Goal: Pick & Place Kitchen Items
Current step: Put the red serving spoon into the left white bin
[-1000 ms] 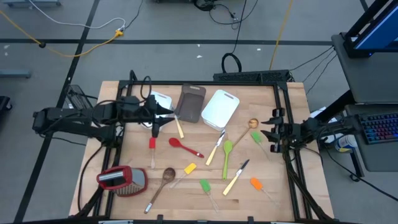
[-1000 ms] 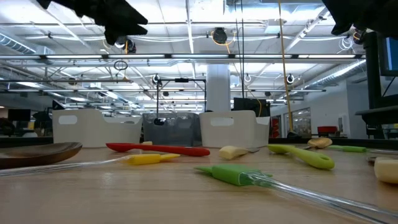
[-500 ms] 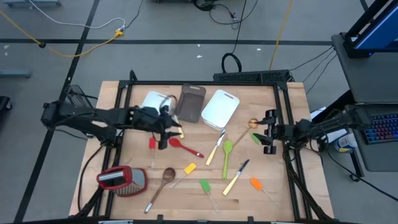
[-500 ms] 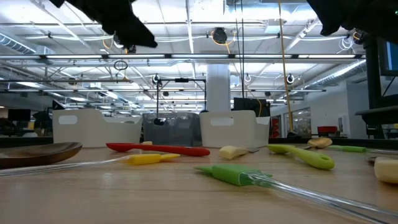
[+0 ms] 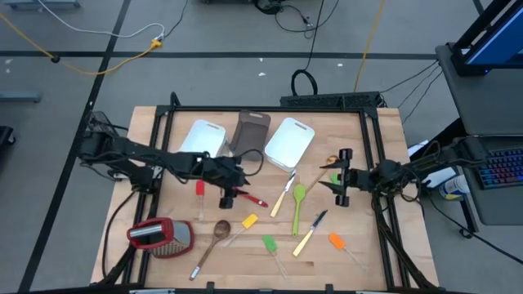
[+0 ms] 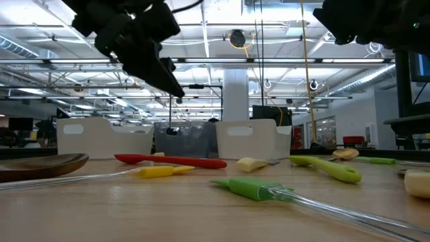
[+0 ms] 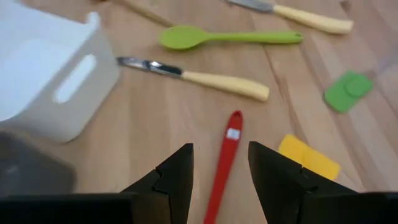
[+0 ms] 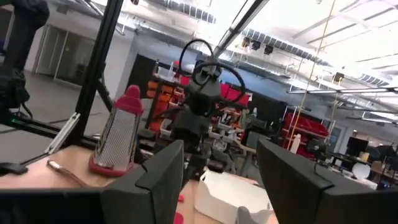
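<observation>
Now the left pincer (image 5: 231, 194), fingers apart, has swung from the tubs to hover over the red spoon (image 5: 243, 193) mid-frame, probably its next pick; the right pincer (image 5: 341, 177), also apart, has crept inward.

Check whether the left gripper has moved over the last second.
Yes. The left gripper went from beside the white tub out to the red spoon, fingers open.

The right gripper (image 8: 221, 186) shows two dark fingers (image 8: 155, 177) spread apart, tilted up toward the room. Across the worktop (image 8: 43, 180) stands a metal grater (image 8: 118, 140) with a red top. The left arm (image 8: 199, 115) hangs beyond, above a white tub (image 8: 227, 196).
</observation>
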{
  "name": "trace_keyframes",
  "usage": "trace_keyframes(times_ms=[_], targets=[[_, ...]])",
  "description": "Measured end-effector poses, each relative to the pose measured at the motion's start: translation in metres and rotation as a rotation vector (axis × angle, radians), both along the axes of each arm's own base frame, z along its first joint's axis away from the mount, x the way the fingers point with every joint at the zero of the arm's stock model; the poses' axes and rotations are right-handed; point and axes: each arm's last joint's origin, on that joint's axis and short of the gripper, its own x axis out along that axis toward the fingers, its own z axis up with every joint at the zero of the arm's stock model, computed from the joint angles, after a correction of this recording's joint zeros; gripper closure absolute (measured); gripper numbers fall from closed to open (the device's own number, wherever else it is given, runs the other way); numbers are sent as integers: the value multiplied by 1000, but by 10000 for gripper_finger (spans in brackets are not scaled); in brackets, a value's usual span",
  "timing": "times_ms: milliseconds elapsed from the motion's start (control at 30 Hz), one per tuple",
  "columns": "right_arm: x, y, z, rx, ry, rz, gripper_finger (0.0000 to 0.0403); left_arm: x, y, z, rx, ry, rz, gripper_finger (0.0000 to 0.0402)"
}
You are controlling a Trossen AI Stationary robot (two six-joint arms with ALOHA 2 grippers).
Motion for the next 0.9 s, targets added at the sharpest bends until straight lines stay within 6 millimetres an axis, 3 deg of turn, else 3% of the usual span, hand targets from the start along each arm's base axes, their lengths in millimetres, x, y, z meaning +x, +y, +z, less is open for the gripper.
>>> trace_keyframes(times_ms=[467, 733, 900], targets=[[3, -3, -2, 28, 24, -97, 209, 17, 0, -53, 2, 154, -39, 169], [5, -7, -5, 53, 53, -118, 209, 20, 1, -79, 25, 247, -15, 186], [5, -9, -5, 70, 53, -124, 209, 21, 1, -82, 35, 256, -8, 222]])
